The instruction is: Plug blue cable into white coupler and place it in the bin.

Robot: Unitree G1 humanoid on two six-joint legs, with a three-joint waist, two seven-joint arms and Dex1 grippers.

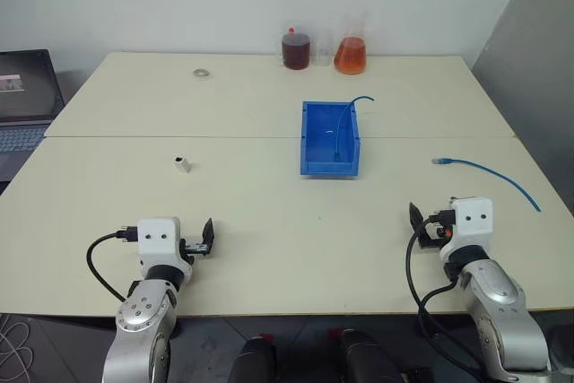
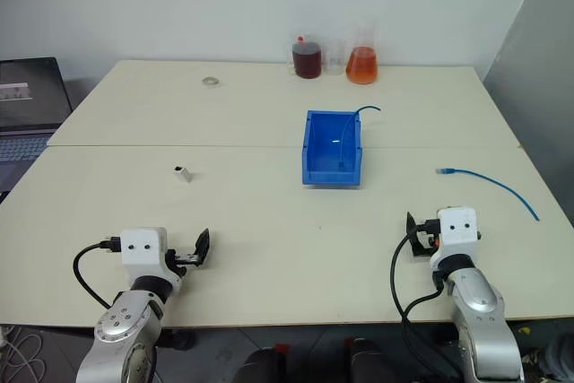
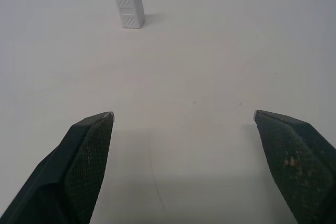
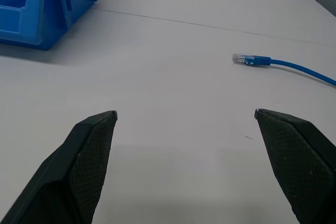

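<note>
Both grippers — left gripper (image 1: pixel 209 237), right gripper (image 1: pixel 414 216) — spread wide, empty: nothing started, blue cable (image 1: pixel 489 173) lying unplugged right of the bin (image 1: pixel 309 163), white coupler (image 1: pixel 182 164) well left of it — plugging and binning remain.

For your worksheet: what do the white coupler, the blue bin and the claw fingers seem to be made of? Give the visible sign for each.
White coupler: likely moulded plastic, matt, with ribbed chevron marks on its sides.
Bin: probably rigid plastic, bright blue, smooth with a slight sheen.
Left claw fingers: dark, perhaps rubber or plastic, with a fine cross-hatched grip texture.
</note>
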